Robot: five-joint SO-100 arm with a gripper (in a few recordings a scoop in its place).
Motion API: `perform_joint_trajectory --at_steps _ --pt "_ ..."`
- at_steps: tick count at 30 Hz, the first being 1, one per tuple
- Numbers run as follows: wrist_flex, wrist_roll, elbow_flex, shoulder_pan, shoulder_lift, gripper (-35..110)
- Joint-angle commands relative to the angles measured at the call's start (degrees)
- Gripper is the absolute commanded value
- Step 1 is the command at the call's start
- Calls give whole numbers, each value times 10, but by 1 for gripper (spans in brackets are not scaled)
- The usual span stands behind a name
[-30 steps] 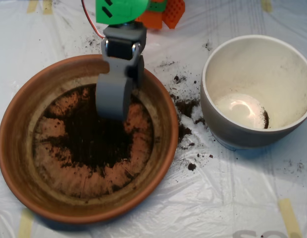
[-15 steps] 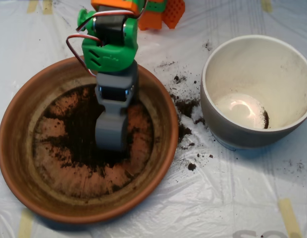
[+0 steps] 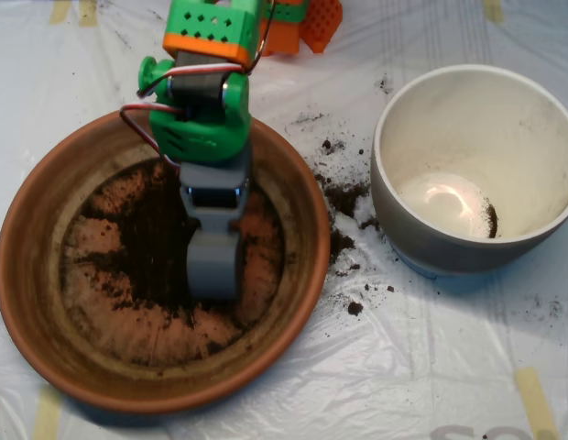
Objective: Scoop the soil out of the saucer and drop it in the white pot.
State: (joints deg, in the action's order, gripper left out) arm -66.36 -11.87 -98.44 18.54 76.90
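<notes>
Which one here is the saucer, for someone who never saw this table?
On the plastic-covered table, look left: the wide, shallow, round terracotta saucer holds dark soil under the grey scoop. Its neighbour, the white pot, is deeper, narrower and pale.

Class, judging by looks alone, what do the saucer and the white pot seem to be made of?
The saucer: likely unglazed terracotta, matte orange-brown with pale whitish staining inside. The white pot: probably glazed ceramic, smooth off-white, with a bright glare on its floor.
</notes>
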Motion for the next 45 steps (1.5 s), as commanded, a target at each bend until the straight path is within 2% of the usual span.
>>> perform_joint_trajectory --at_steps 1,5,15,23,32,40,45 --pt "-11 -6 52 12 9 45" --pt "6 -5 50 10 9 43" --pt "100 -26 -7 17 22 26" --pt "183 -36 -88 7 78 29" --pt "179 -35 -79 -6 69 25" --pt "128 -41 -47 -13 47 23" --pt "135 -53 -68 -7 56 15"
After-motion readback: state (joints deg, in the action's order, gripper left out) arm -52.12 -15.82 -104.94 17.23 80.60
